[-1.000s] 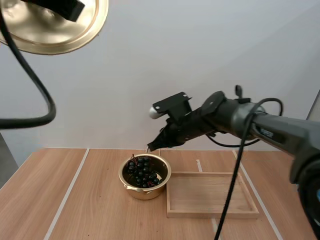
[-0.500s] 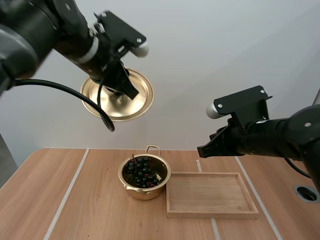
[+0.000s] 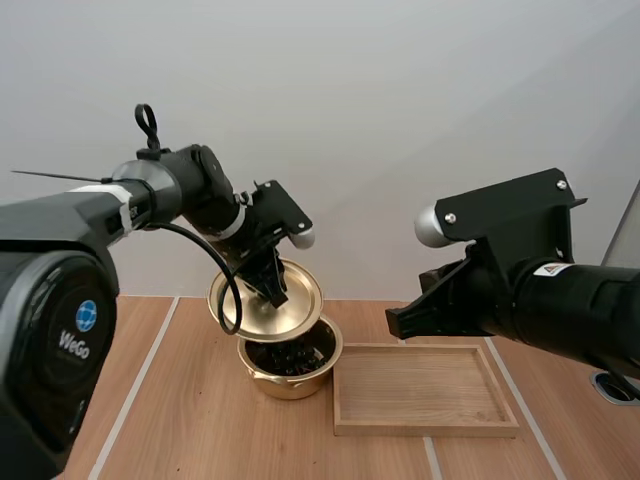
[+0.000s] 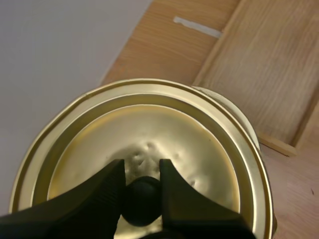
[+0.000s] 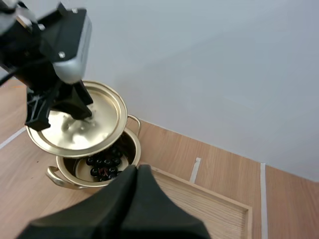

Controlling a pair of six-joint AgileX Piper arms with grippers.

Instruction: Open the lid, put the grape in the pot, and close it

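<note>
A pale wooden desk (image 3: 180,420), crossed by white tape lines (image 3: 135,385), is seen from the high view before a plain light wall (image 3: 400,100). Above the desk, the left gripper (image 3: 272,288) is clamped on the top of a round, brass-coloured lid (image 3: 250,305), which is held tilted over a matching shiny pot (image 3: 290,380). A bunch of dark grapes (image 3: 295,357) lies inside the pot, partly covered by the lid; whether the lid's lower edge touches the pot's rim cannot be told. Just to the right of the pot, a shallow rectangular wooden tray (image 3: 425,425) with a raised rim is set on the desk. The right gripper (image 3: 398,322) hangs above the tray's rear left corner, apart from the pot, with nothing in it.

In the left wrist view, the 2 black fingers are pinched on a small round black knob (image 4: 142,201) at the lid's centre. The lid's metal is smooth and glossy, with concentric ridges and a few small dents near the knob. The tray's grained wood and a strip of tape are seen beyond the lid.

In the right wrist view, the right gripper's fingers are pressed together as 1 dark wedge, closed on nothing, over the tray's rear left corner. Beyond them, the lid is held by the left gripper above the pot, and round black grapes are visible under its raised side. A looped handle is seen on the pot's far rim.
</note>
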